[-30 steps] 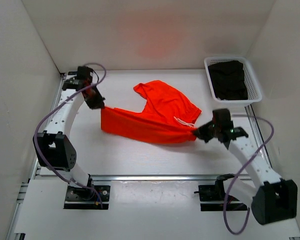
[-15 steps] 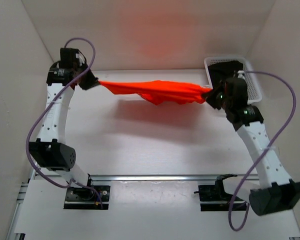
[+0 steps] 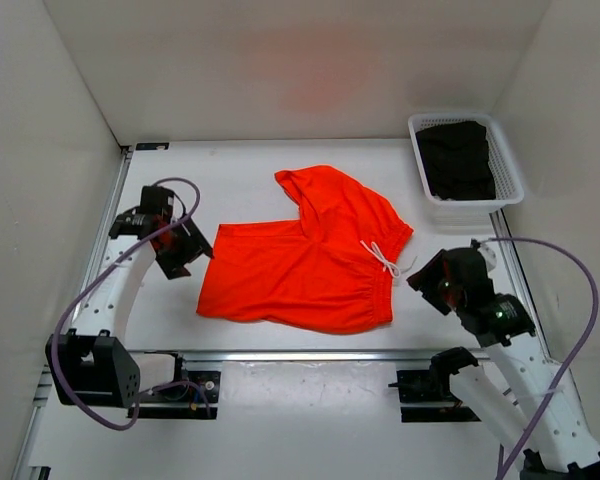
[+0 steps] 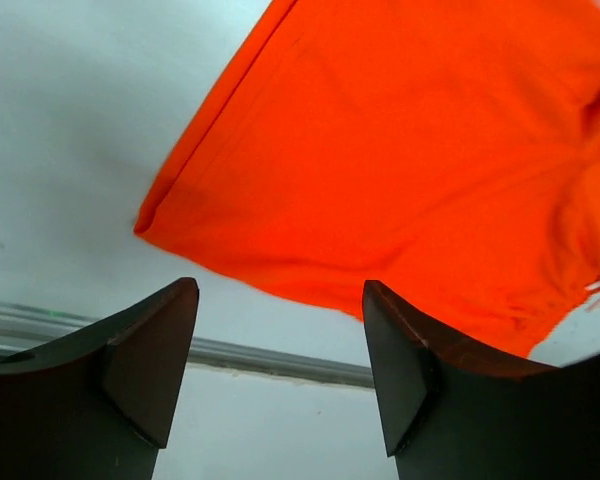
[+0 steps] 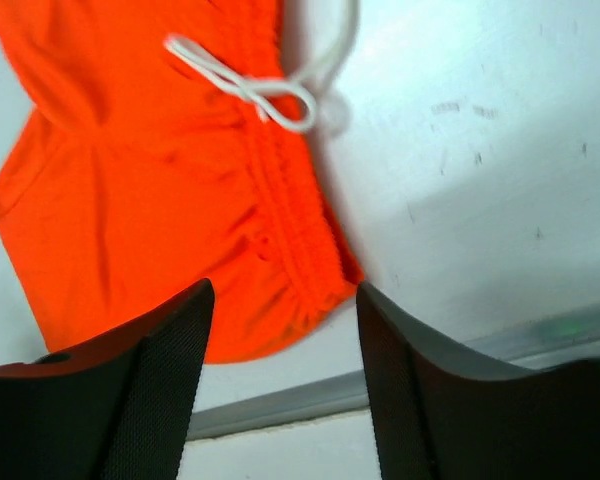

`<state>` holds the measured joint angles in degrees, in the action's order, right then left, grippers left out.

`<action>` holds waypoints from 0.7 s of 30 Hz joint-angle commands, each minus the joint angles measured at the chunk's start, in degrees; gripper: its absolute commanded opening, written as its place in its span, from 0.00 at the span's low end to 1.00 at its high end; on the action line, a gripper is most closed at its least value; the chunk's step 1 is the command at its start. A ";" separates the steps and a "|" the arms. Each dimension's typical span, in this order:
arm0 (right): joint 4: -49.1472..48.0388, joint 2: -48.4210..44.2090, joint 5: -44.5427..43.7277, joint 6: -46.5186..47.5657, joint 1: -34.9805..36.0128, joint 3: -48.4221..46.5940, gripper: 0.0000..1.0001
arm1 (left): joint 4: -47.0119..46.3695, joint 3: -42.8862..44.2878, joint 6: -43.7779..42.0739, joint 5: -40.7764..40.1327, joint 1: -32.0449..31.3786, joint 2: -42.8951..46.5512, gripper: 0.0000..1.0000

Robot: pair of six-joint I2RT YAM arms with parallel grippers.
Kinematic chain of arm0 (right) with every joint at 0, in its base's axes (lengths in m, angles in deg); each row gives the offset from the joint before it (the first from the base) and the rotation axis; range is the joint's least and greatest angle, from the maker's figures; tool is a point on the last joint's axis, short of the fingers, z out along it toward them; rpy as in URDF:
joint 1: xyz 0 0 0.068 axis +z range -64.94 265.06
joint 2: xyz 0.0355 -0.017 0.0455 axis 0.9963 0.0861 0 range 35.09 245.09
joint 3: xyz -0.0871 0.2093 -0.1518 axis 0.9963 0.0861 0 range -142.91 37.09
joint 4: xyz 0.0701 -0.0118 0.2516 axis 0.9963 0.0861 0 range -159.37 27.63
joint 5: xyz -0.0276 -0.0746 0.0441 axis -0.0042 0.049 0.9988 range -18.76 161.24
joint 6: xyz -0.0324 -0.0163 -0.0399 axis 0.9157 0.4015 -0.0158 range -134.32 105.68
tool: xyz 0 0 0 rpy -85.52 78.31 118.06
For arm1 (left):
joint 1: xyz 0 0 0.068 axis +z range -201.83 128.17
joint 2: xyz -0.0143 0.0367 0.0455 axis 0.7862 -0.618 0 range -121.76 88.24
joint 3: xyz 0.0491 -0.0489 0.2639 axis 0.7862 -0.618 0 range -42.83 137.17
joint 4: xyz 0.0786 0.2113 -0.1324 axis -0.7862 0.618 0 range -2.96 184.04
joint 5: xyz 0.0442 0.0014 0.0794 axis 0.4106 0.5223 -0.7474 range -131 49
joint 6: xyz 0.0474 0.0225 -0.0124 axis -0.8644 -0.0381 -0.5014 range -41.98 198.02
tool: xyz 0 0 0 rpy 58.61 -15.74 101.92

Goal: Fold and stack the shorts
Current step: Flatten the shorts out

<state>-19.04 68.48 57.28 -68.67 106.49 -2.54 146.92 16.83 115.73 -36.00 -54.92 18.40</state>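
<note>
The neon-orange shorts (image 3: 310,265) lie spread flat on the white table, with the waistband toward the right and the white drawstring (image 3: 385,258) showing. One leg points left and the other points to the far side. My left gripper (image 3: 192,248) stands open just off the left leg's hem, holding nothing. In the left wrist view the shorts (image 4: 410,150) lie beyond the left gripper (image 4: 280,330). My right gripper (image 3: 425,276) stands open beside the waistband's near corner. The right wrist view has the shorts (image 5: 150,200) and drawstring (image 5: 250,85) ahead of the empty right gripper (image 5: 285,320).
A white basket (image 3: 507,172) holding dark folded clothes (image 3: 458,158) stands at the back right corner. A metal rail (image 3: 300,355) runs along the table's near edge. White walls close in the left, back and right sides.
Half a second ago both grippers held the shorts stretched in the air at the back. Now the shorts lie flat, both grippers have let go, opened and drawn back toward the near side.
</note>
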 commanded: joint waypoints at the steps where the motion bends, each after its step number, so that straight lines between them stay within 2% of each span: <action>1: -2.68 6.49 -4.59 2.83 -0.07 -9.11 0.57 | -3.28 9.91 -1.94 -1.56 -1.12 -2.30 0.78; 3: -4.00 15.54 -3.10 7.40 -0.07 -12.55 0.40 | -3.28 14.06 -2.73 -2.27 -2.35 -6.85 0.74; 4: -4.01 21.57 -3.10 8.46 -0.07 -14.22 0.16 | -3.28 18.26 -3.34 -2.27 -3.92 -8.71 0.66; 5: -5.49 24.42 -2.49 10.64 -0.07 -17.20 0.09 | -3.28 20.56 -4.92 -2.79 -4.72 -10.91 0.58; 6: -5.50 26.97 -2.48 11.36 -0.07 -18.53 0.03 | -3.28 22.85 -5.97 -2.10 -5.69 -15.45 0.44; 7: -7.24 31.43 -2.48 12.15 -0.07 -19.76 0.00 | -3.28 27.66 -7.55 -2.09 -7.52 -17.93 0.39; 9: -9.01 36.89 -2.48 14.60 -1.38 -22.92 0.00 | -1.27 33.04 -8.97 -2.09 -9.47 -25.82 0.37; 10: -9.80 38.67 -1.78 15.49 -2.00 -23.98 0.00 | -0.21 38.72 -9.58 -2.09 -11.13 -28.57 0.37; 11: -11.29 40.51 -0.38 16.37 -2.79 -24.95 0.05 | 0.84 41.74 -10.20 -2.09 -11.93 -31.29 0.37; 13: -12.17 46.22 -0.37 18.48 -4.64 -27.76 0.24 | 2.34 46.93 -10.81 -2.09 -14.38 -38.85 0.40; 15: -12.18 51.92 -1.07 19.36 -5.87 -29.61 0.36 | 3.75 54.14 -11.43 -0.69 -16.06 -43.51 0.57; 17: -12.71 55.72 -1.07 20.59 -6.75 -32.67 0.53 | 4.89 60.97 -12.48 -0.69 -18.35 -50.63 0.68; 19: -12.71 60.99 -1.86 22.26 -7.28 -34.80 0.66 | 5.43 65.48 -12.49 0.02 -19.66 -57.55 0.70; 21: -12.71 66.16 -1.86 23.93 -7.80 -38.65 0.69 | 6.30 71.72 -13.01 0.54 -21.34 -61.80 0.70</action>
<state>-30.54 129.99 56.17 -49.17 99.24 -36.01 150.22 82.07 104.57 -36.94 -74.38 -41.09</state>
